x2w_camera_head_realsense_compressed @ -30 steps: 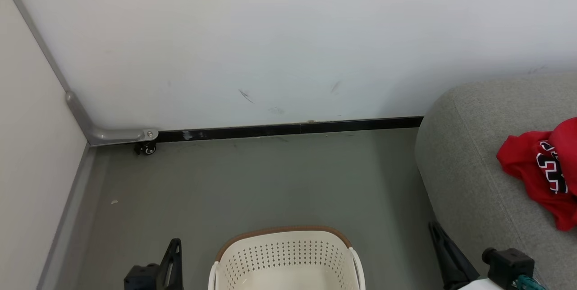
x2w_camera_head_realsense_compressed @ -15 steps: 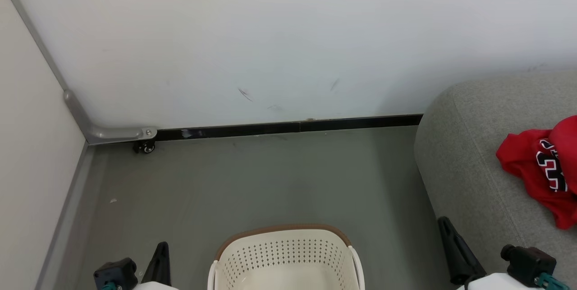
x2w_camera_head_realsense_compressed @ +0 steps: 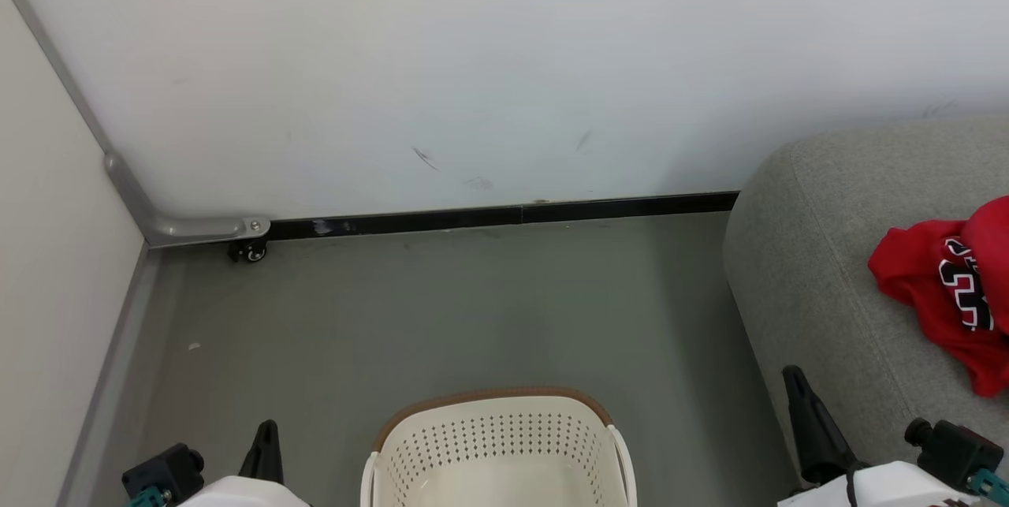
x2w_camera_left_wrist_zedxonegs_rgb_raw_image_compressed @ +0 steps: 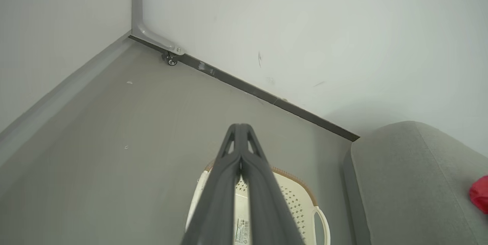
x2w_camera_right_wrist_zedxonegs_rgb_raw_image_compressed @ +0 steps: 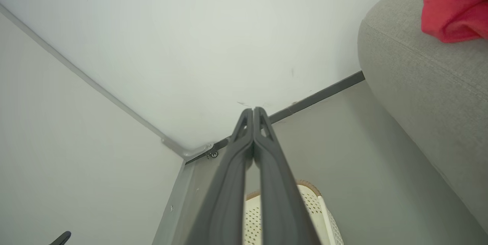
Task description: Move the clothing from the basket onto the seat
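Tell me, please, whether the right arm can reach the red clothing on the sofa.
Probably yes: the right gripper, shut and empty, hangs beside the sofa, nothing between it and the clothing.

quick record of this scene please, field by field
clothing: red, numerals showing, lying on the seat
basket: on the floor beside the seat; visible part holds no clothing
left gripper: jaws shut, empty, left of the basket
right gripper: jaws shut, empty, right of the basket
task state: not done, as far as the basket shows

1 basket (x2w_camera_head_realsense_compressed: 497, 444), 1 seat (x2w_camera_head_realsense_compressed: 820, 270), 1 clothing heap (x2w_camera_head_realsense_compressed: 918, 286), L pincer (x2w_camera_head_realsense_compressed: 266, 434), R pincer (x2w_camera_head_realsense_compressed: 794, 382).
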